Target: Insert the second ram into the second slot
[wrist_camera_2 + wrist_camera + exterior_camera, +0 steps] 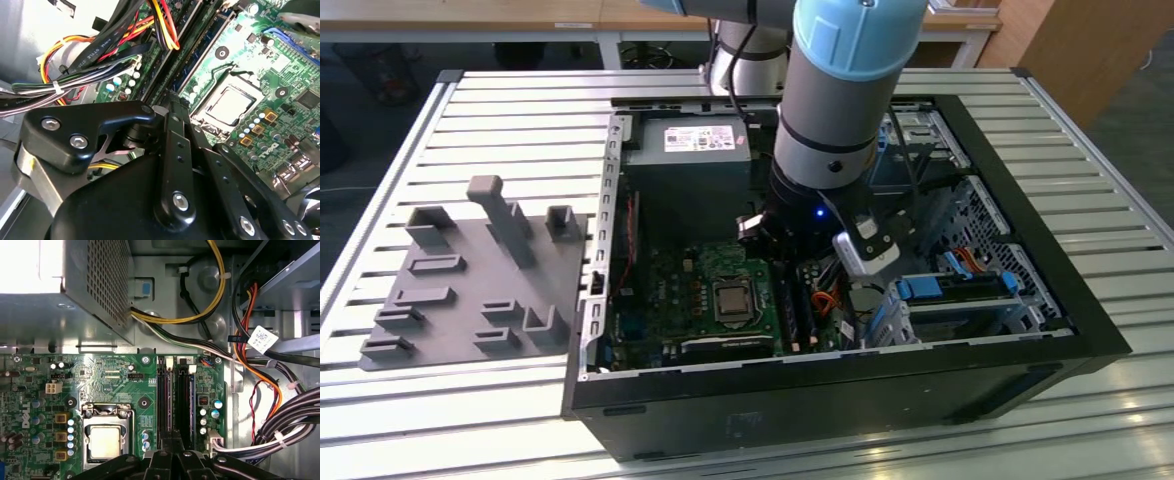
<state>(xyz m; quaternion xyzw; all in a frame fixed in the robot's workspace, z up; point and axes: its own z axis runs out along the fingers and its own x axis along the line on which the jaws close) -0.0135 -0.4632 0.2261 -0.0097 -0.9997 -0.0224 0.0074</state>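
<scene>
Second ram point(185, 405) seated in motherboard slot, claw point(172, 450) grip unclear, slatted metal table point(494, 120).

Exterior view: high, angled down into open computer case point(1067, 300). Both wrist views: close above motherboard point(125, 385), sharing processor socket point(227, 105).

cable bundle point(280, 415) crowding memory slots point(175, 405), power supply point(75, 290) beside

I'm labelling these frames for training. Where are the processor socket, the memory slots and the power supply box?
processor socket point(106, 441): first wrist view, on its metal lid.
memory slots point(176, 405): first wrist view, between the dark rails.
power supply box point(687, 150): exterior view, on its grey top.
</scene>
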